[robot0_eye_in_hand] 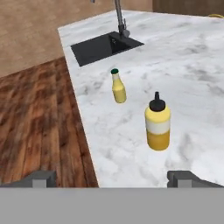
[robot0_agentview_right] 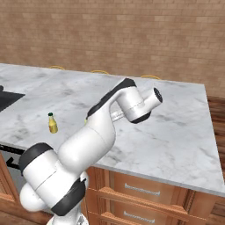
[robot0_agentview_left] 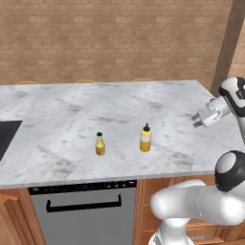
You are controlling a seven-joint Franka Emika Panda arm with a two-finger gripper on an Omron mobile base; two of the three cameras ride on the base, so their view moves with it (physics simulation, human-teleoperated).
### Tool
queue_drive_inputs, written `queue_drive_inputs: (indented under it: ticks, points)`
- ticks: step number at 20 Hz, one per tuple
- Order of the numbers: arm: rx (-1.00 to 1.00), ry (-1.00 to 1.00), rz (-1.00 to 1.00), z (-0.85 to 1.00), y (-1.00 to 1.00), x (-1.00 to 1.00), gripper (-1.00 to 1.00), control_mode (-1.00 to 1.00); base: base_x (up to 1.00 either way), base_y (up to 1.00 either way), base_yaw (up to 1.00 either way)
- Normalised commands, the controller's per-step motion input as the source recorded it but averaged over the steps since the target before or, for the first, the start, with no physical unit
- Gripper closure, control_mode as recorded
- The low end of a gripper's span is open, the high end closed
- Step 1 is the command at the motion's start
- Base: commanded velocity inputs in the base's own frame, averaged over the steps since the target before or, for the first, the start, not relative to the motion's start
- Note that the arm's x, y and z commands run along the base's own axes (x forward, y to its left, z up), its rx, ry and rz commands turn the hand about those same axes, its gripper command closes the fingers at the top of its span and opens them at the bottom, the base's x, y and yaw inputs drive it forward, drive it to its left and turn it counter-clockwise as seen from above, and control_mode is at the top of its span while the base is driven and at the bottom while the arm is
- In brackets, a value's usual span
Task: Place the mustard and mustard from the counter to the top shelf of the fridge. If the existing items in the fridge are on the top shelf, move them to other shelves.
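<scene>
Both mustard bottles stand upright and apart on the marble counter point(robot0_agentview_left: 72, 110): the slim green-capped bottle point(robot0_eye_in_hand: 118, 86) nearer the dark sink point(robot0_eye_in_hand: 105, 47), the squat yellow bottle point(robot0_eye_in_hand: 158, 122) nearer the hand. The gripper point(robot0_eye_in_hand: 116, 178) hovers before them, fingers spread wide, holding nothing.

Two upright yellow mustard bottles near each other on the marble counter point(robot0_agentview_left: 62, 119): slim one point(robot0_agentview_left: 100, 144), squatter one point(robot0_agentview_left: 145, 138).

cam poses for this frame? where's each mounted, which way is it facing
Left base view: behind-left, looking down over the counter at both bottles; arm at right.
Right base view: behind-right; arm across the middle, slim mustard at left.
Hand view: on the hand, toward the squat mustard and sink; open claw tips below.
Shared: slim mustard, counter.
</scene>
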Motion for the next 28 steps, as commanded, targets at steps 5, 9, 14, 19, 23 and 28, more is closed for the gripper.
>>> queue_drive_inputs:
  ticks: [5,9,14,19,23,28]
  points:
    - [0.09,-0.16,0.03,-0.41,0.39,0.04,-1.00,-1.00,0.00,0.00,0.00]
    - [0.02,-0.14,0.00,-0.30,0.40,0.10,-1.00,-1.00,0.00,0.00,0.00]
    - [0.01,-0.02,0.08,-0.27,0.19,0.27,-1.00,-1.00,0.00,0.00,0.00]
    - [0.01,0.00,0.18,-0.20,0.09,0.38,-1.00,-1.00,0.00,0.00,0.00]
    - [0.07,-0.02,0.01,-0.37,0.31,0.50,-1.00,-1.00,0.00,0.00,0.00]
    - [0.16,-0.01,0.00,-0.36,0.28,0.36,-1.00,-1.00,0.00,0.00,0.00]
